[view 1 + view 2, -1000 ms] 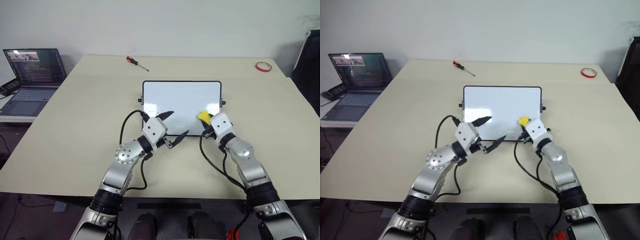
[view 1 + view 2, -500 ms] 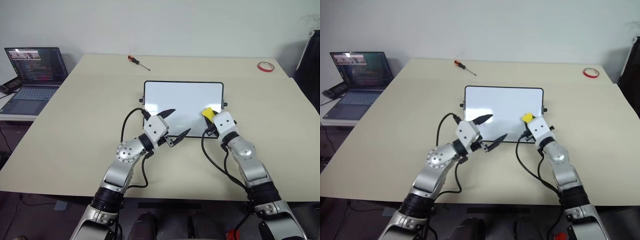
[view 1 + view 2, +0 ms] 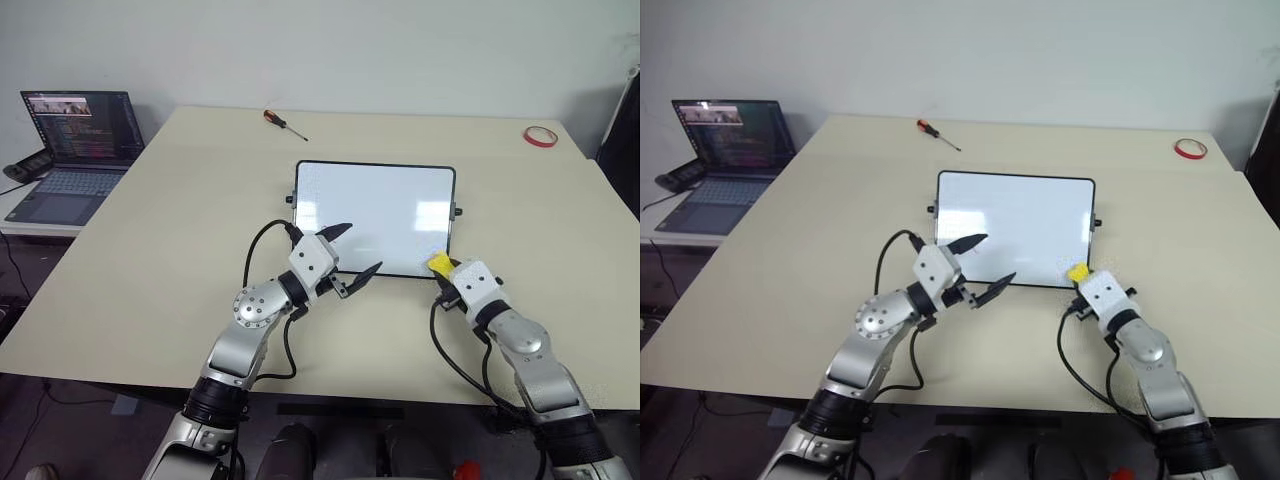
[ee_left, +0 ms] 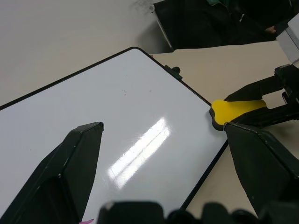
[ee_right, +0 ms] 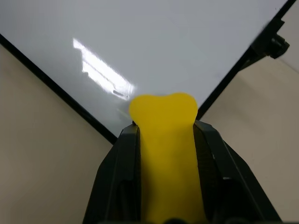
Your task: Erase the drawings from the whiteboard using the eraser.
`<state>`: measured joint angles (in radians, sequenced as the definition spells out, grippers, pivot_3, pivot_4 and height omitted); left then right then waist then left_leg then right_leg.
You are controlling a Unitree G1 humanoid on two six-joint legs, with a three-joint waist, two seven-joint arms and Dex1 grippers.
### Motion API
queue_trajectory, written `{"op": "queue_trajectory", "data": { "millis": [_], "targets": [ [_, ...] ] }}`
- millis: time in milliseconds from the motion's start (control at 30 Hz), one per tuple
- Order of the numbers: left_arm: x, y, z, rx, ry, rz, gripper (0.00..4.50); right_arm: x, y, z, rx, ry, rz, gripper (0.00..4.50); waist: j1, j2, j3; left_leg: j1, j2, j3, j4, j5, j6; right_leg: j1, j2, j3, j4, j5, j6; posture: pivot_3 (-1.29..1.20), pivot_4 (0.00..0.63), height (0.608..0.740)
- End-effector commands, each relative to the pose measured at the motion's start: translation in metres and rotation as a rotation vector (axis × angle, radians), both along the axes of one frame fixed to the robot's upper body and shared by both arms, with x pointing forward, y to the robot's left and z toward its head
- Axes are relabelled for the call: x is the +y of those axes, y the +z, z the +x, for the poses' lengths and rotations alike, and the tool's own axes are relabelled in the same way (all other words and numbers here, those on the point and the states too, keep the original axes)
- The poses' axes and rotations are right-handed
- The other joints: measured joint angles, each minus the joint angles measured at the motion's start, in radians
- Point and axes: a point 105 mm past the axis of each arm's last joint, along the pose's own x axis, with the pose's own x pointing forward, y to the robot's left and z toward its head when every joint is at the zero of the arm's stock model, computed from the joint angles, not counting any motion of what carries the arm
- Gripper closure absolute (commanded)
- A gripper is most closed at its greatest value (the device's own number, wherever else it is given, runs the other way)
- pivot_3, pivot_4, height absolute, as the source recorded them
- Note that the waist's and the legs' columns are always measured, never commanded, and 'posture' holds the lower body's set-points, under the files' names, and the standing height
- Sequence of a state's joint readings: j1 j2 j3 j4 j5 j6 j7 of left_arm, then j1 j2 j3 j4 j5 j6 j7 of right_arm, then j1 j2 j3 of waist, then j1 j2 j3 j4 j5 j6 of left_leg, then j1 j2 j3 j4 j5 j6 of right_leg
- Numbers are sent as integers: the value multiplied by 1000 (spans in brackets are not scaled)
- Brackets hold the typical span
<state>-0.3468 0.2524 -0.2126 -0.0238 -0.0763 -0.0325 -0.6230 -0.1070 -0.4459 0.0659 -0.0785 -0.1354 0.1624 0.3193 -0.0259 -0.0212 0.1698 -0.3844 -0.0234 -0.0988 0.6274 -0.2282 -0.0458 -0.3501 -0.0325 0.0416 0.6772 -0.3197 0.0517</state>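
Right gripper point(image 3: 447, 271) withdrew to whiteboard point(image 3: 375, 214) corner | clamps eraser point(image 3: 440, 264) | left gripper point(image 3: 354, 254) open

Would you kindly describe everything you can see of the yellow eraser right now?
The eraser is a small bright yellow block of smooth, matte-looking material, its free end notched into two rounded lobes. It is clamped between the two black fingers of the right end effector, sticking out past their tips. It sits at the near right corner of the whiteboard, over the thin black frame; whether it touches the board cannot be told.
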Motion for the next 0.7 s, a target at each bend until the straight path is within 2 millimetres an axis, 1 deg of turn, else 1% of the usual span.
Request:
{"op": "queue_trajectory", "data": {
  "millis": [33,133,200,267,367,467,533,633,700],
  "targets": [
    [-4,12,-1,-40,-19,-24,0,-16,-3,6,32,-83,4,3304,0,0,0,0,0,0,0,0,0,0,0,0,0,0,0,0,150,740],
    [-4,14,1,-40,-12,-31,0,-9,11,12,-24,-74,48,3304,-2,-3,2,0,0,0,0,0,0,0,0,0,0,0,0,0,150,740],
    [-1,15,-1,-40,-4,-33,0,4,23,13,-71,-22,105,3304,-5,-4,3,0,1,1,0,0,0,0,0,0,0,0,0,0,150,740],
    [2,12,-3,-34,6,-26,0,14,32,11,-106,21,154,3304,-7,-4,5,0,1,1,0,0,0,-1,-1,0,0,0,0,0,150,740],
    [7,7,-7,-15,36,-27,0,21,41,7,-139,56,214,3304,-6,-3,6,-2,1,1,-2,0,0,-3,-2,0,0,0,-1,0,150,740],
    [13,6,-8,-2,75,-37,0,27,48,4,-165,84,227,3304,-3,-3,6,-12,0,-1,-2,0,0,-12,-2,0,0,3,-5,0,150,740],
    [25,6,-8,17,147,-65,0,33,52,5,-179,98,225,3304,-3,-3,6,-18,0,0,-2,0,0,-19,-2,0,1,3,-5,0,150,740],
    [50,-2,-8,53,295,-101,0,39,55,10,-199,100,231,3304,-6,-2,6,-18,0,1,-2,0,0,-20,-4,0,1,3,-5,0,150,740],
    [63,-8,-11,64,368,-102,0,44,59,13,-218,109,239,3304,-8,-2,7,-17,1,2,-2,0,0,-20,-3,0,1,3,-5,0,150,740]
  ]
}}
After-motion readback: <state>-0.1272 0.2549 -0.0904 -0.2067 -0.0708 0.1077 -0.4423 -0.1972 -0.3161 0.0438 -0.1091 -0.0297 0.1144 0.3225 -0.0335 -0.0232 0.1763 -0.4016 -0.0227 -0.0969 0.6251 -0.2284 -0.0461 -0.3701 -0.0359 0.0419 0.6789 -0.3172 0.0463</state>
